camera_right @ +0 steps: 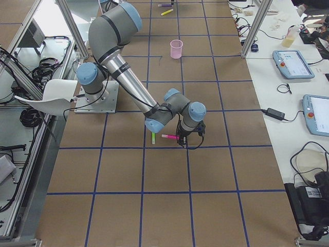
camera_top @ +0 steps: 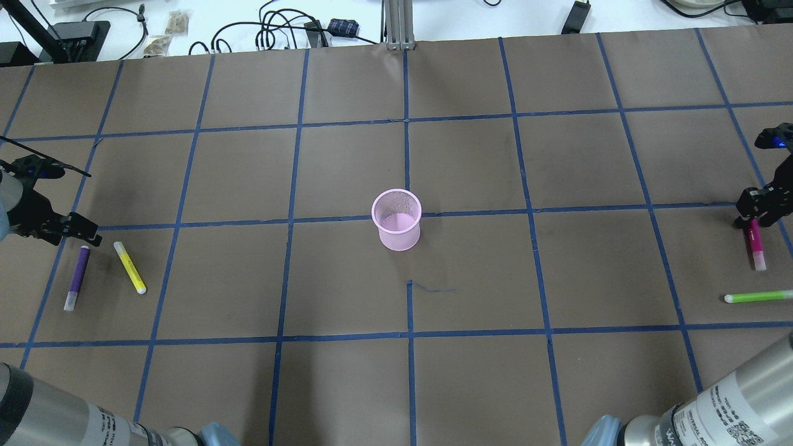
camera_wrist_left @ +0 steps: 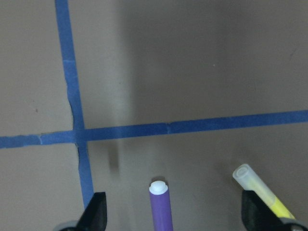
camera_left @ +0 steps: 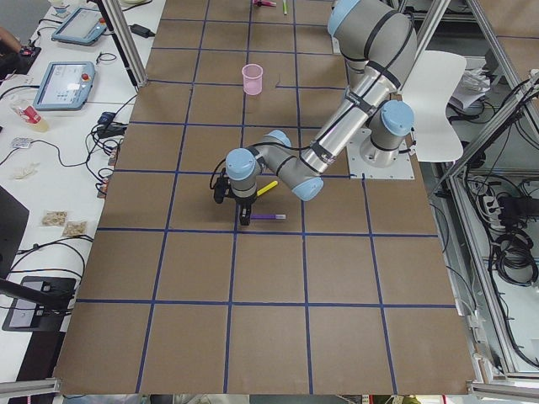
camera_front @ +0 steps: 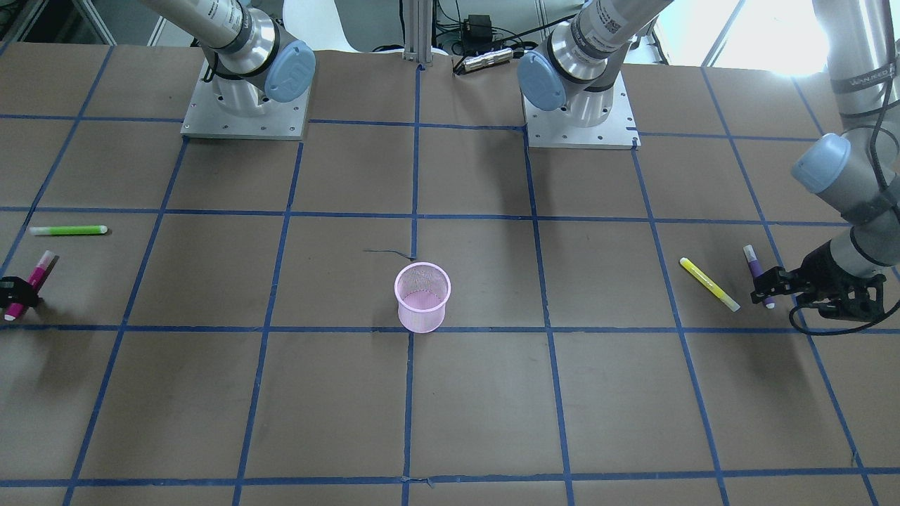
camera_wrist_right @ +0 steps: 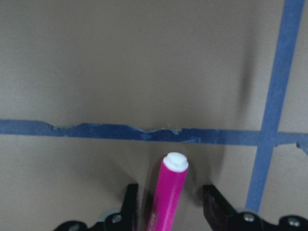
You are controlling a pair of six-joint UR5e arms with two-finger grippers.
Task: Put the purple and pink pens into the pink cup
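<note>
Brown paper is covering the counter (camera_top: 471, 272), with blue tape (camera_top: 406, 161) marking it into squares. Cables (camera_top: 279, 25) are trailing along its far edge, and teach pendants (camera_left: 63, 84) are sitting on a side bench.

By my judgement the task is only getting under way, with both arms lining up their first grasp. The pink cup (camera_top: 399, 235) is standing upright and appears empty, well away from both end effectors and roughly midway between them.

The left end effector (camera_wrist_left: 174, 209) is hovering low with its jaws spread wide and holding nothing. The purple pen (camera_wrist_left: 161, 207) is lying flat between its fingers, touching neither. A yellow highlighter (camera_top: 129, 267) is lying just outside one finger, so closing here is moving that finger away from it.

The right end effector (camera_wrist_right: 172, 204) is gaping more narrowly and also gripping nothing. The pink pen (camera_wrist_right: 171, 192) is lying between its fingers with a slim gap showing on each side. A green highlighter (camera_top: 759, 297) is resting near this end effector, outside its jaws.

Both grasps, both carries to the cup and both insertions are remaining to be done.
</note>
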